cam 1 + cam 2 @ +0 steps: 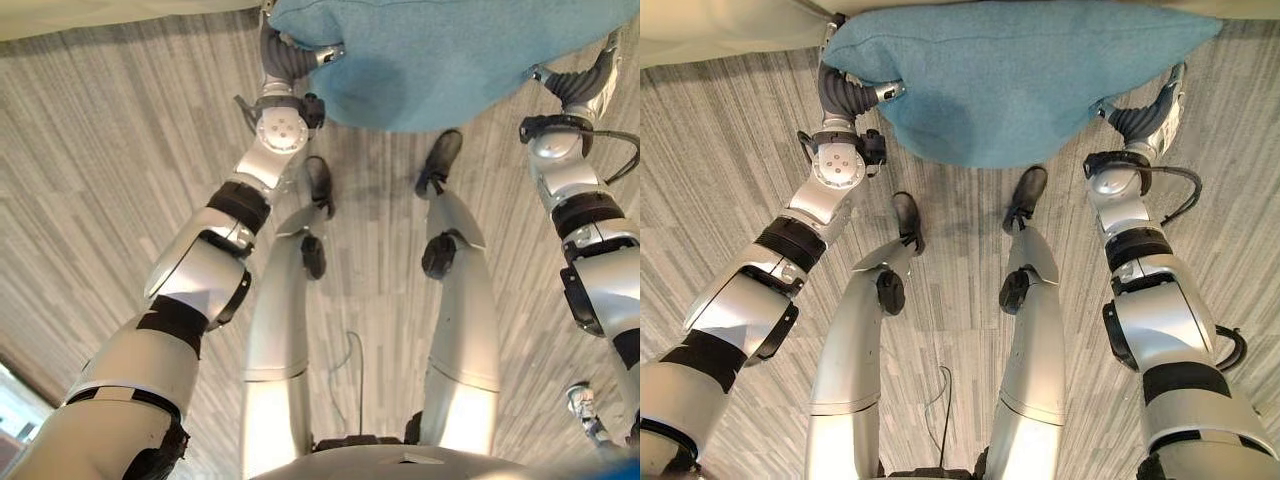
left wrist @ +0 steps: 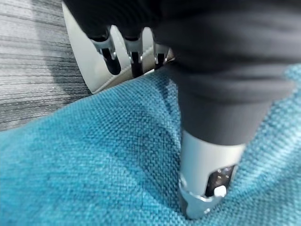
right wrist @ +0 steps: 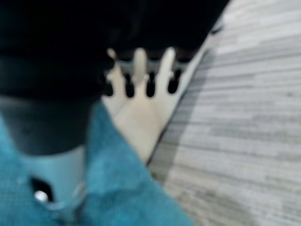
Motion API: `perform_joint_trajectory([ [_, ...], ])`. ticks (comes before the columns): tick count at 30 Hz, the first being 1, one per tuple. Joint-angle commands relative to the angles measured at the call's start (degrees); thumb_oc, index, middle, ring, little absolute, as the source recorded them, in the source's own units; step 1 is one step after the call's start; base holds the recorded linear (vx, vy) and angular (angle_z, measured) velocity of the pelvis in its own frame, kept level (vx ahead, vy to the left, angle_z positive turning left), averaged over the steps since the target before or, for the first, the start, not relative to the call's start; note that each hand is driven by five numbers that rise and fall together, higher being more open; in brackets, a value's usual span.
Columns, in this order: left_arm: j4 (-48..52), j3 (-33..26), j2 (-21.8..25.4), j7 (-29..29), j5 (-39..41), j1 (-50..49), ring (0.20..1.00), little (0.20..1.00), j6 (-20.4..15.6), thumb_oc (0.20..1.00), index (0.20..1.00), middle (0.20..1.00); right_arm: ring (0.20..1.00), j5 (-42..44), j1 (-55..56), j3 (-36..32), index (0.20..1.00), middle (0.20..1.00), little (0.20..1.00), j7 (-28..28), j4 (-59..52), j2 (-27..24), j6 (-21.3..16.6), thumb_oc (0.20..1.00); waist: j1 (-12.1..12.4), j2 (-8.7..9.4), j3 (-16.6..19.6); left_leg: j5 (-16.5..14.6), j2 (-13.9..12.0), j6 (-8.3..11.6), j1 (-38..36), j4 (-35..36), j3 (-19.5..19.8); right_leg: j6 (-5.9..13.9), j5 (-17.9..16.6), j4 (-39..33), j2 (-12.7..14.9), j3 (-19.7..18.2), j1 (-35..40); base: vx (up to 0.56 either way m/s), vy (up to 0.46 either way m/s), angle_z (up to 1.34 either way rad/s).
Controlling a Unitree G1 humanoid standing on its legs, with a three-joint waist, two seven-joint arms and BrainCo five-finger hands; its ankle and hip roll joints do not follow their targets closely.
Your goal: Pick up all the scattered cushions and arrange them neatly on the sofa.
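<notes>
You've got the teal cushion point(image 1: 1020, 85) up off the striped floor point(image 1: 730, 170) and carried between both hands, right at the pale sofa edge point(image 1: 720, 35): left hand point(image 2: 207, 155) has its thumb dug into the fabric with its fingers over the far side, right hand point(image 3: 56, 183) is still open at its end, thumb touching the fabric. Watch the sag in the middle, because if either thumb eases before the cushion clears the sofa edge, you'll probably see that end slump and the whole thing slide back to the floor. Don't let the front seam catch it either, or it could twist out of that open right hand.
</notes>
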State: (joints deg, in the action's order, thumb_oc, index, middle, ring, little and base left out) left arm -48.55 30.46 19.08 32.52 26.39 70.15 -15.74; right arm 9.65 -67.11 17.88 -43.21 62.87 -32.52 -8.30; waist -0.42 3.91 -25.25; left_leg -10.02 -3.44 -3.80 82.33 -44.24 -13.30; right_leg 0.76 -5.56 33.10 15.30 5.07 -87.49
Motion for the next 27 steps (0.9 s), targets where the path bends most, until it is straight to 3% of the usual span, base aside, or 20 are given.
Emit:
perform_joint_trajectory([
  [1, 4.1, 0.0, -2.4, -0.4, -1.7, -2.7, 1.0, 1.0, -3.7, 1.0, 1.0, 1.0, 1.0, 4.7, 2.0, 2.3, 1.0, 1.0, 1.0, -1.3, -0.5, 0.6, -2.2, 1.0, -3.0, -4.14, 5.8, -2.1, 1.6, 4.29, 1.2, 2.4, 11.7, 5.76, 12.6, 9.3, -1.6, -2.9, 2.8, 0.0, 0.0, 0.0],
  [3, 5.3, 0.1, -2.0, -0.8, -1.7, -2.9, 1.0, 1.0, -3.9, 1.0, 1.0, 1.0, 1.0, 6.7, 1.6, 2.2, 1.0, 1.0, 1.0, 0.0, -1.3, 0.3, -3.9, 1.0, -2.8, -4.29, 6.0, -2.0, 1.6, 4.33, 1.5, 2.5, 11.8, 5.83, 12.7, 9.3, -1.6, -3.1, 2.4, 0.0, 0.0, 0.0],
  [4, 7.0, 0.2, -1.2, -1.4, -1.7, -3.3, 1.0, 1.0, -4.1, 1.0, 1.0, 1.0, 1.0, 11.2, 0.9, 2.2, 1.0, 1.0, 1.0, 2.9, -2.7, 0.3, -6.8, 1.0, -2.4, -4.41, 6.2, -2.0, 1.8, 4.3, 2.1, 2.3, 11.9, 5.89, 12.8, 9.9, -1.7, -3.0, 1.8, 0.0, 0.0, 0.0],
  [11, 9.2, 0.5, -0.8, -3.4, 0.2, -3.2, 1.0, 1.0, -5.0, 1.0, 1.0, 1.0, 1.0, 18.4, -3.2, 5.1, 1.0, 1.0, 1.0, 9.9, -5.0, -0.1, -11.4, 1.0, -1.6, -4.84, 6.3, -1.8, 1.8, 4.49, 3.4, 1.5, 12.4, 5.98, 12.9, 11.0, -1.7, -3.1, 0.4, 0.0, 0.0, 0.0],
  [19, 11.5, 2.5, -0.7, -6.2, 2.9, -1.4, 1.0, 1.0, -5.8, 1.0, 1.0, 1.0, 1.0, 23.9, -9.9, 13.8, 1.0, 1.0, 1.0, 20.6, -9.0, -0.7, -13.2, 1.0, 0.0, -5.17, 6.9, -1.3, 2.0, 4.6, 5.8, -1.1, 13.1, 5.81, 13.2, 14.2, -1.3, -3.2, -2.3, 0.01, -0.01, 0.01],
  [27, 11.3, 3.9, -2.1, -7.0, 6.1, 1.0, 1.0, 1.0, -6.6, 1.0, 1.0, 1.0, 1.0, 25.3, -14.6, 20.0, 1.0, 1.0, 1.0, 24.2, -13.7, 1.6, -13.6, 1.0, 0.5, -5.22, 7.1, -1.2, 2.1, 4.71, 6.4, -1.9, 13.6, 5.68, 13.2, 14.6, -1.5, -3.1, -2.4, 0.0, 0.0, 0.0],
])
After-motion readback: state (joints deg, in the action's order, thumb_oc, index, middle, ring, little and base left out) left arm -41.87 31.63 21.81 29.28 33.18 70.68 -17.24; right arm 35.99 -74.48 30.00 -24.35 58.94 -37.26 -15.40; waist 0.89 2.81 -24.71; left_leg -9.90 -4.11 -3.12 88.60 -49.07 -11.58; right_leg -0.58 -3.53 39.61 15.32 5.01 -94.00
